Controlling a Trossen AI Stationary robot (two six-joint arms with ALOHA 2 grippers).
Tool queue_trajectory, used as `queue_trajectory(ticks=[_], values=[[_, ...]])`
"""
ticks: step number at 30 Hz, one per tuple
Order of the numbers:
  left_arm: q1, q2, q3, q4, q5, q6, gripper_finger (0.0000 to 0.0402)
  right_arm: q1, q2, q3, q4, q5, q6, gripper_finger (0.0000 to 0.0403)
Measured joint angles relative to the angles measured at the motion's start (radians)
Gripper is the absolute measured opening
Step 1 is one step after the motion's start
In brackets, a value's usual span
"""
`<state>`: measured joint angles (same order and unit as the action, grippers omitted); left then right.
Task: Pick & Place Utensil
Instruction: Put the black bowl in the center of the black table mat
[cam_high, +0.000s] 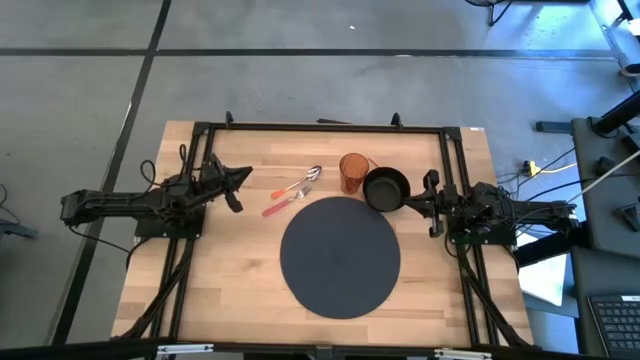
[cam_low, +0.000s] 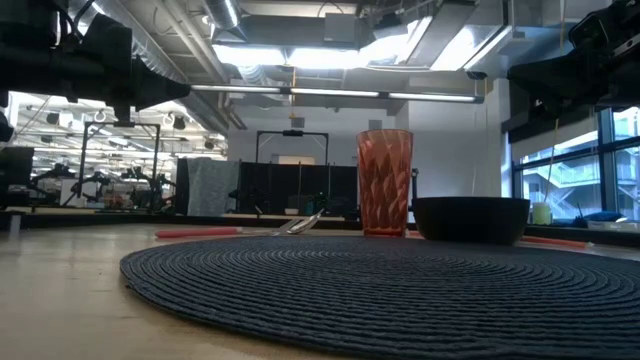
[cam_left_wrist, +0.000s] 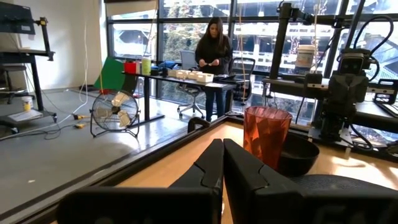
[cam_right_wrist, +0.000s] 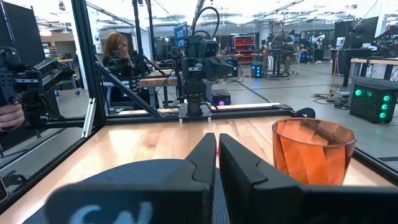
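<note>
With its fingers pressed together on nothing, the left gripper (cam_high: 243, 177) hangs above the wooden table (cam_high: 230, 290), near the handle ends of a spoon (cam_high: 297, 187) and an orange-handled utensil (cam_high: 283, 200) that lie side by side, clear of the round dark placemat (cam_high: 340, 256). Across the table, the right gripper (cam_high: 408, 201) is likewise clamped shut and empty, parked just beside a black bowl (cam_high: 386, 188), which touches an orange faceted tumbler (cam_high: 353, 172) at the mat's far edge. Neither utensil has been touched. By the look of it, the left arm is the better placed for the pick, and a clean job would mean spreading the fingers first, turning the wrist so the jaws straddle one handle across its width, and coming straight down without nudging the neighbouring utensil, which lies almost against it. Lifting at the handle's middle should keep it from tipping. Where it is meant to be set down cannot be told; the placemat seems likely. Beyond the table, a person (cam_left_wrist: 212, 59) stands at a desk.
</note>
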<state>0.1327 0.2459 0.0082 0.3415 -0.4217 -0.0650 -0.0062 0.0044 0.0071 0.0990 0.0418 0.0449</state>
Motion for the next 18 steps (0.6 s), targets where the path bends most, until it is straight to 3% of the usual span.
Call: queue_trajectory(ticks=[18], values=[[0.000,0.000,0.000,0.000,-0.005,-0.003,0.0004,0.000,0.000,0.000,0.000,0.000,0.000,0.0021]])
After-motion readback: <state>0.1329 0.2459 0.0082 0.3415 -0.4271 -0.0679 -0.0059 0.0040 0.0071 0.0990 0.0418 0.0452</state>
